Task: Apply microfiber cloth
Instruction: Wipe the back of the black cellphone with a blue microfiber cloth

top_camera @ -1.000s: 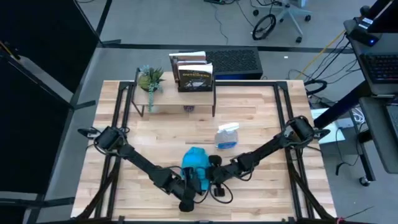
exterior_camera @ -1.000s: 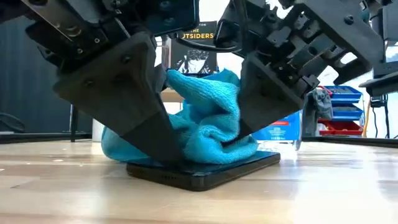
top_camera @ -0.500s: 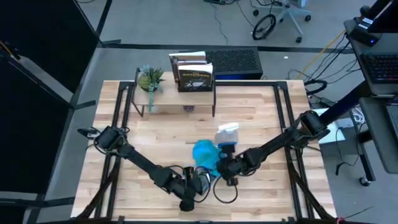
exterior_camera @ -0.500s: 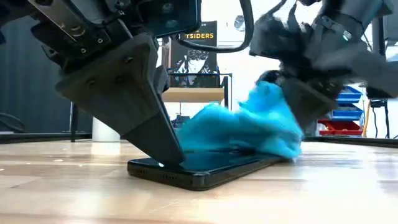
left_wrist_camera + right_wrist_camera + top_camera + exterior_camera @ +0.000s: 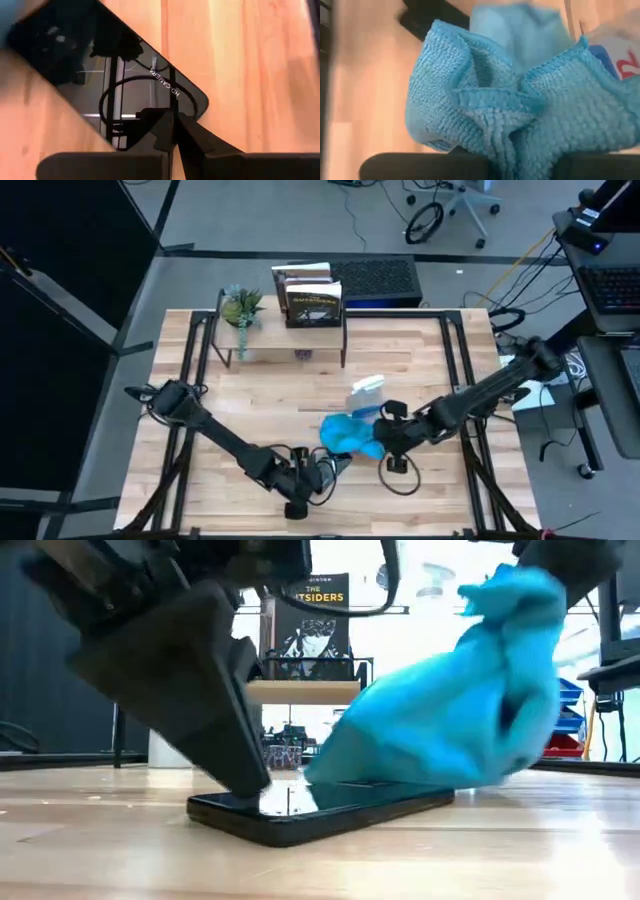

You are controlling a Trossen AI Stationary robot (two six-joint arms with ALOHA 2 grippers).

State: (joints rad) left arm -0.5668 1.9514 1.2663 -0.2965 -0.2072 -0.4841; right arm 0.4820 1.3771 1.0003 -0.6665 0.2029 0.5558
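A black phone (image 5: 320, 808) lies flat on the wooden table near its front edge. My left gripper (image 5: 250, 785) stands on the phone's left end, shut, slanting down from the left. The turquoise microfiber cloth (image 5: 450, 720) hangs bunched to the right of the phone, with my right gripper (image 5: 385, 435) shut on its upper part. The cloth's lower edge (image 5: 380, 775) still reaches the phone's right half. In the high view the cloth (image 5: 350, 435) lies between both grippers. My left gripper presses its shut fingertips (image 5: 172, 120) down on the phone's screen near one end (image 5: 190, 102), coming from above and slanting from the table's left. The phone lies flat on the table. My right gripper pinches a bunched fold of the cloth (image 5: 520, 132), several layers, between its fingers. The cloth is lifted and hangs slack below the fingers, with its lower edge on the phone.
A clear spray bottle (image 5: 365, 387) lies just beyond the cloth, toward the far side. A small rack with a plant (image 5: 241, 308) and books (image 5: 312, 298) stands at the far edge. Bare wood lies on the left and right of the phone.
My right gripper has gone toward the table's right edge and up, dragging the cloth across the phone. The cloth, which lay heaped on the screen, now hangs lifted at the phone's right end, and most of the screen is bare.
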